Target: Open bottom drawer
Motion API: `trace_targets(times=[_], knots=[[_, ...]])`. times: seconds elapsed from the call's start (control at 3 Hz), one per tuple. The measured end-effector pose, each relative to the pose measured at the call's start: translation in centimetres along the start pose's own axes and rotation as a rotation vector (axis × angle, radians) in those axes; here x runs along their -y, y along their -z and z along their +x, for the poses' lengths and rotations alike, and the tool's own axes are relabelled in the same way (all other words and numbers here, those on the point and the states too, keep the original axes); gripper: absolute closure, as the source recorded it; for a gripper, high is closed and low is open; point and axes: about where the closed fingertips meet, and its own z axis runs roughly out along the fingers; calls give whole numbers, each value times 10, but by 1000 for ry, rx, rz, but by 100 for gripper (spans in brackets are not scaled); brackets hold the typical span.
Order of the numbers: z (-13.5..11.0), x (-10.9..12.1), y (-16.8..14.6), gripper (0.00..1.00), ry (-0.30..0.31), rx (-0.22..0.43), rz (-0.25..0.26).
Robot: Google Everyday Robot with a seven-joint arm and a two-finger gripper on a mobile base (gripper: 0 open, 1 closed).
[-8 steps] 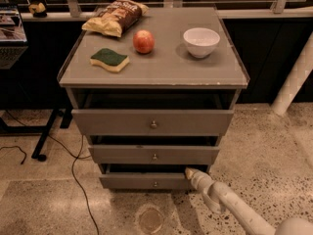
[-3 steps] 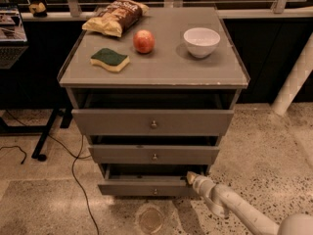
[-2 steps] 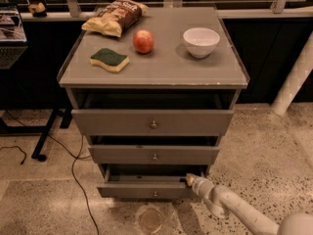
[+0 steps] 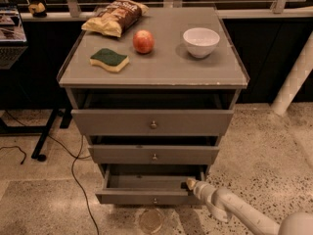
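Office-type rm: desk leg [image 4: 46, 136], flr cable [image 4: 77, 180]; end effector [image 4: 190, 184] at bottom drawer [image 4: 142, 198] rim.

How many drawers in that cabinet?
3, stacked: top drawer, middle drawer, bottom drawer, partly pulled out, with the gripper at its front's right end.

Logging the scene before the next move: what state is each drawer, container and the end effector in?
bottom drawer: partly pulled out, inside showing.
middle drawer: no inside showing, shut or barely ajar.
top drawer: likewise, shut or barely ajar.
bowl: upright, looks empty.
chip bag: lying flat.
end effector: at the bottom drawer's front edge, right end.
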Motion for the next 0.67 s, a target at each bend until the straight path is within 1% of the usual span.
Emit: trace_targets(times=[0.33,0.67], knots=[[17,12,8,100,-20,-36,4],[27,26,23,100,-48,-35,7]])
